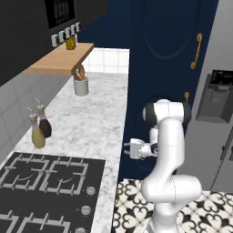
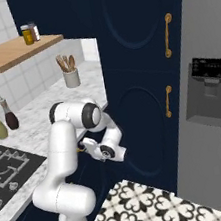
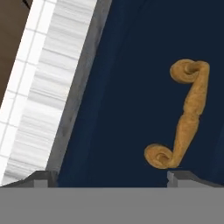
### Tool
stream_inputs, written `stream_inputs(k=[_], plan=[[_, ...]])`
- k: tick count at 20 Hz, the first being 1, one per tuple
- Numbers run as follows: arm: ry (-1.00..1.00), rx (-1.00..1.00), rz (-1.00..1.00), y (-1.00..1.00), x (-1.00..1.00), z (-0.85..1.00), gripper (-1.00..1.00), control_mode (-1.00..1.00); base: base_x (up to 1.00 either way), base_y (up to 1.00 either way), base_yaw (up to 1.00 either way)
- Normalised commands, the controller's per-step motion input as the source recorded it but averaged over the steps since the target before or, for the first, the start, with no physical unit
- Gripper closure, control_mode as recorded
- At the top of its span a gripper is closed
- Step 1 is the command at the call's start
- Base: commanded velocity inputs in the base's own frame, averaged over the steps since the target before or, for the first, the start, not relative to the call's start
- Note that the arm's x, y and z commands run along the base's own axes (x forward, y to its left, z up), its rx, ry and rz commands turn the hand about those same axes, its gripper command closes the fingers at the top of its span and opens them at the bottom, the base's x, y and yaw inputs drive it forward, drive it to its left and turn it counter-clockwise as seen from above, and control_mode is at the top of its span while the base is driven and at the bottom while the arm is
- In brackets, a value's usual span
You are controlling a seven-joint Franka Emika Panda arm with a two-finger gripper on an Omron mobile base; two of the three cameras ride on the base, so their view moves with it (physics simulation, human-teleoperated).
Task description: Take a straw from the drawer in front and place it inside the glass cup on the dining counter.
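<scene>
The drawer [image 3: 131,87] is a dark navy front under the marble edge, shut, with a small curled brass handle [image 3: 186,118]. My gripper [image 3: 111,178] faces this front at close range, open, with nothing between its fingertips [image 3: 43,177]. The handle lies above the right fingertip, off to one side of the gap. From the side, my gripper [image 2: 84,146] reaches in just below the worktop edge, next to the brass handle [image 2: 79,149]. From the other side, the gripper [image 1: 126,149] points at the cabinet face. The straw, the glass cup and the dining counter are out of view.
The marble worktop [image 1: 91,123] carries a black stove [image 1: 45,182], two oil bottles [image 1: 40,127] and a white crock of wooden utensils [image 1: 81,84]. Tall navy doors [image 2: 139,52] and a grey fridge [image 2: 211,96] stand to the right. Patterned floor tiles [image 2: 148,208] lie below.
</scene>
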Motion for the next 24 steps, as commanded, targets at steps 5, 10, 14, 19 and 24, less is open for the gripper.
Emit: stream_inputs(k=[5,10,14,19,24], plan=[[0.0,0.0,0.0,0.14,0.24,-0.35,-1.0,-1.0,0.0,0.0,0.0],[0.0,0.0,0.0,0.11,0.24,-0.39,-1.0,-1.0,0.0,0.0,0.0],[0.0,0.0,0.0,0.06,0.32,-0.33,-1.0,-1.0,0.0,0.0,0.0],[0.0,0.0,0.0,0.05,0.44,-0.23,-1.0,-1.0,0.0,0.0,0.0],[0.0,0.0,0.0,0.12,0.1,-0.06,1.0,-1.0,0.0,0.0,0.0]])
